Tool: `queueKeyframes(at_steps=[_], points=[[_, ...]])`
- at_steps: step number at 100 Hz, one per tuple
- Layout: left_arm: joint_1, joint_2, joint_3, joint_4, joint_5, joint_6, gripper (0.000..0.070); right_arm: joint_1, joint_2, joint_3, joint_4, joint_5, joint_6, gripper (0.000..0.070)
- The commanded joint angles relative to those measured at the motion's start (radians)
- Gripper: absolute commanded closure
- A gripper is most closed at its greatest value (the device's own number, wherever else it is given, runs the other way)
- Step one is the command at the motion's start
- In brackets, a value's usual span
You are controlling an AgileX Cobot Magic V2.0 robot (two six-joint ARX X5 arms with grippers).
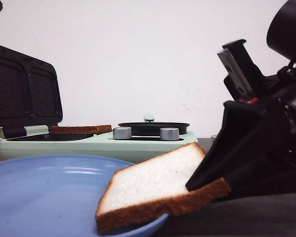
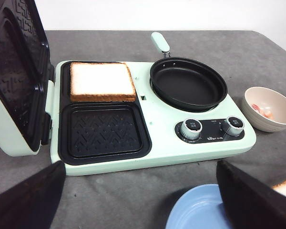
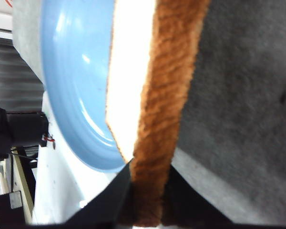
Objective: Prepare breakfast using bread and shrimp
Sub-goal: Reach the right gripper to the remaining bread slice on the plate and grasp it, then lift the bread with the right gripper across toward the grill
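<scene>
One bread slice point(image 2: 102, 81) lies in the far plate of the open mint sandwich maker point(image 2: 152, 143); it also shows in the front view point(image 1: 80, 130). My right gripper point(image 3: 148, 200) is shut on the crust of the second bread slice point(image 1: 155, 185), held tilted with its low end on the rim of the blue plate point(image 1: 44, 197). The slice also shows edge-on in the right wrist view point(image 3: 155, 95). My left gripper point(image 2: 140, 200) is open and empty above the table in front of the maker. The beige bowl point(image 2: 269, 109) holds pinkish shrimp point(image 2: 263, 110).
The near sandwich plate point(image 2: 102, 131) is bare. A black frying pan point(image 2: 188, 83) sits on the maker's right half, with two knobs point(image 2: 191, 128) in front. The lid point(image 1: 22, 91) stands open at the left. The blue plate also shows in the left wrist view point(image 2: 198, 210).
</scene>
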State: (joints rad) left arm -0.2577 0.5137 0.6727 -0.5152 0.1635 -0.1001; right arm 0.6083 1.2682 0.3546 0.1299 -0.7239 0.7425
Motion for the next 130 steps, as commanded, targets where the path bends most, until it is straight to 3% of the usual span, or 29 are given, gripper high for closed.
queueKeyframes(at_steps=[1, 22, 49, 75, 89, 109, 130], points=[[-0.003, 0.001, 0.003, 0.012, 0.001, -0.006, 0.0145, 0.008, 0.003, 0.002, 0.034, 0.013, 0.036, 0.0694], [-0.003, 0.001, 0.003, 0.013, 0.001, -0.006, 0.0145, 0.010, -0.017, 0.006, 0.169, -0.035, 0.151, 0.0695], [-0.003, 0.001, 0.003, 0.013, -0.010, 0.002, 0.0145, 0.011, -0.040, 0.034, 0.293, -0.035, 0.274, 0.0696], [-0.003, 0.001, 0.003, 0.018, -0.010, 0.006, 0.0145, 0.011, -0.039, 0.197, 0.254, -0.018, 0.288, 0.0696], [-0.003, 0.001, 0.003, 0.035, -0.010, 0.005, 0.0145, 0.011, -0.009, 0.330, 0.168, -0.005, 0.235, 0.0696], [-0.003, 0.001, 0.003, 0.064, -0.010, 0.005, 0.0145, 0.014, 0.119, 0.531, 0.068, -0.005, 0.165, 0.0696], [-0.003, 0.001, 0.003, 0.073, -0.010, 0.005, 0.0145, 0.039, 0.319, 0.719, 0.047, -0.005, 0.164, 0.0696]])
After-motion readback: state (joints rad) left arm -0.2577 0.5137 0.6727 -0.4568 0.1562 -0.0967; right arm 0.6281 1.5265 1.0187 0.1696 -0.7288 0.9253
